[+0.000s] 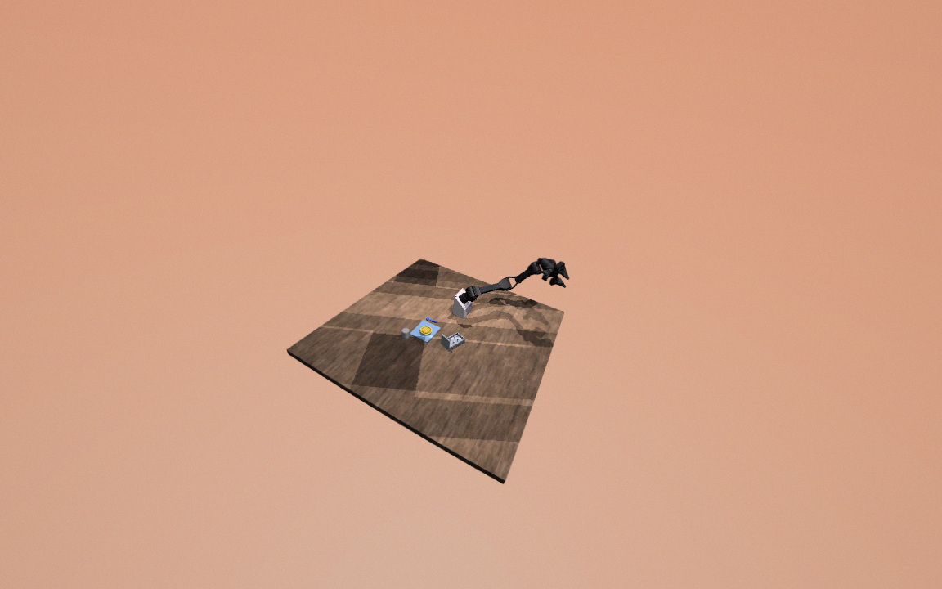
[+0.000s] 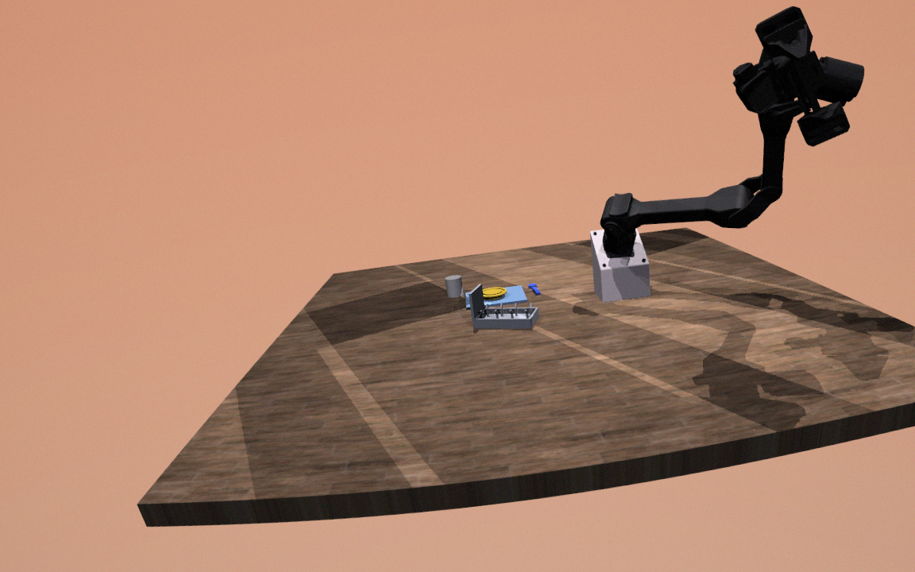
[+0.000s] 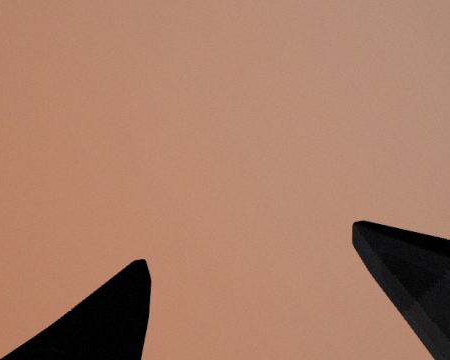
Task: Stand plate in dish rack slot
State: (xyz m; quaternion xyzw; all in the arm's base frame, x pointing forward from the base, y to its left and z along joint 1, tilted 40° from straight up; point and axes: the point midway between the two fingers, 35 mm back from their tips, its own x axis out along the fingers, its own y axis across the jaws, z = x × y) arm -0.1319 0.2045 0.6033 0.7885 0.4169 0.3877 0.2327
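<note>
The yellow plate (image 1: 425, 330) (image 2: 494, 292) lies flat on a light blue mat (image 1: 433, 326) (image 2: 516, 295). The grey dish rack (image 1: 452, 341) (image 2: 504, 322) stands beside the mat, with a tall wall at one end and several small upright rails. No plate stands in it. My gripper (image 1: 564, 276) (image 2: 805, 78) (image 3: 253, 252) is open and empty, its two dark fingers wide apart in the wrist view. It is high up, on the far side of the arm's base from the plate and rack. The wrist view shows neither plate nor rack.
A grey cup (image 1: 405, 333) (image 2: 453, 286) stands near the mat. A small blue object (image 1: 431, 320) (image 2: 534, 288) lies beside the mat on the arm's side. The arm's pale base block (image 1: 461, 308) (image 2: 620, 282) stands on the wooden table (image 1: 474, 395) (image 2: 518, 412).
</note>
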